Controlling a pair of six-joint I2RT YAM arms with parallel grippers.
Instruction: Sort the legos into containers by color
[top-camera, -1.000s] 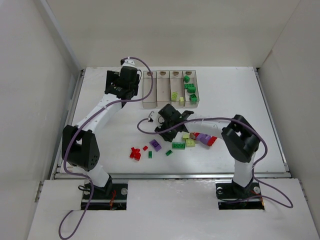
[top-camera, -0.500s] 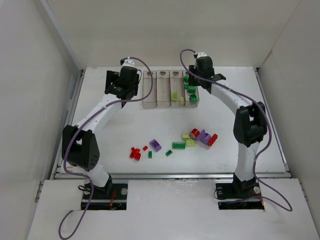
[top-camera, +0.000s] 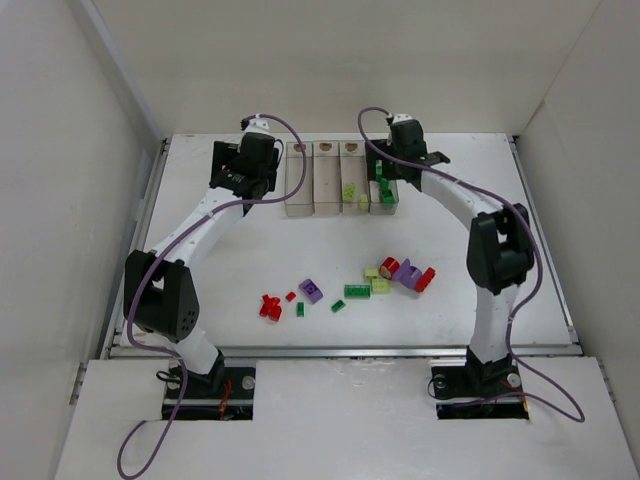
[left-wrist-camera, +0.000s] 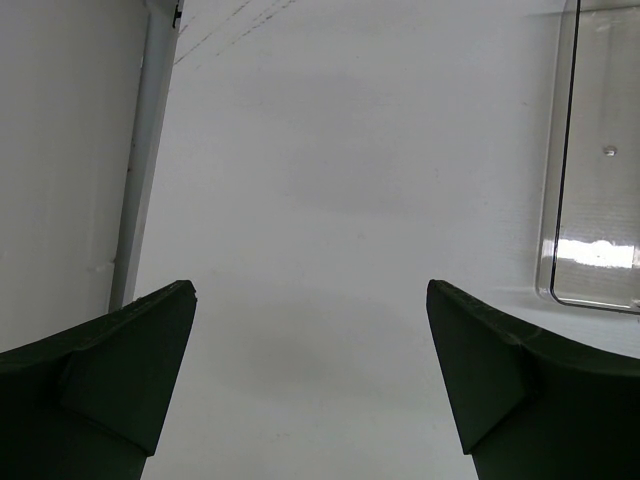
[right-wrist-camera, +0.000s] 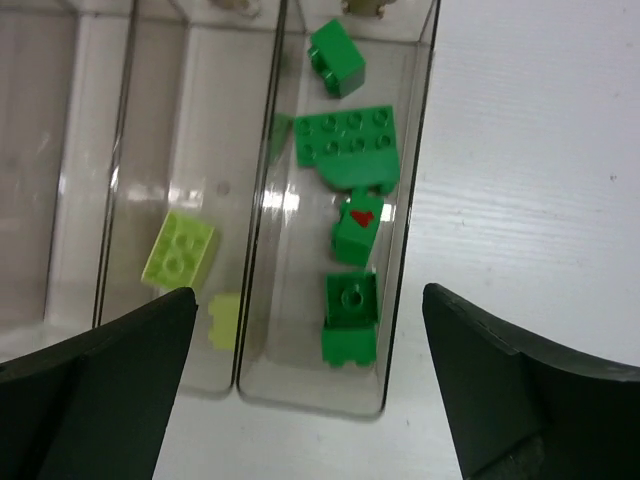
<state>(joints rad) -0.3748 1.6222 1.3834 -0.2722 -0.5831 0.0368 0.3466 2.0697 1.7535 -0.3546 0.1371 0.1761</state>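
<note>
Over the rightmost bin (right-wrist-camera: 411, 200) of the containers (top-camera: 300, 190), the right gripper (right-wrist-camera: 307, 291) gapes wide and empty above green bricks (right-wrist-camera: 347, 137). The left gripper (left-wrist-camera: 308, 285), beside the row, is equally spread and bare. The loose legos (top-camera: 356, 291) on the table (top-camera: 240, 290) look light, rigid and slick, and are probably best pinched across flat sides.

Bright, even, diffuse light; soft faint shadows; white glare patch on containers (left-wrist-camera: 592, 252); wrist views slightly soft.

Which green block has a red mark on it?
The small green plastic brick between the wide green plate and the one-stud green cube; only it shows red.
</note>
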